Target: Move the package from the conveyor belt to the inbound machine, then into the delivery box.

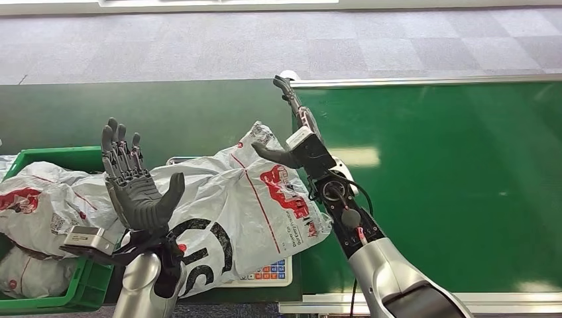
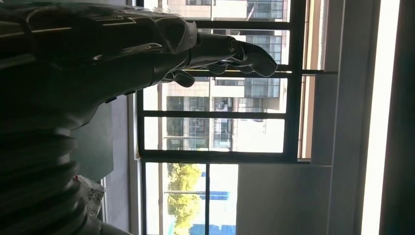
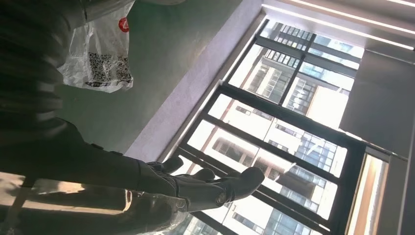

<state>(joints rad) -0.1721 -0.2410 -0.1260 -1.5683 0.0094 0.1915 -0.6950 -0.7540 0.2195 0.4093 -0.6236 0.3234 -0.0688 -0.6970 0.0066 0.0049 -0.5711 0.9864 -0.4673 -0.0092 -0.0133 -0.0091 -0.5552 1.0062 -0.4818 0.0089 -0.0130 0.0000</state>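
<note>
The package [image 1: 245, 205], a white plastic bag with red and black print, lies across the white inbound machine [image 1: 268, 273], beside the conveyor belt [image 1: 450, 185]. My left hand [image 1: 136, 182] is raised above the bag's left part, palm up, fingers spread, holding nothing. My right hand [image 1: 295, 126] stretches out and up at the bag's right edge, its thumb lying by the plastic; nothing is gripped. The left wrist view shows the fingers [image 2: 235, 51] against a window and a bit of the bag [image 2: 90, 193]. In the right wrist view a bag corner [image 3: 105, 58] with a QR code lies behind the fingers [image 3: 210, 183].
The green delivery box [image 1: 53, 156] stands at the left and holds other white packages [image 1: 40, 199]. The dark green belt runs to the right of the machine, with a silver rail [image 1: 424, 81] along its far side. Grey carpet [image 1: 199, 46] lies beyond.
</note>
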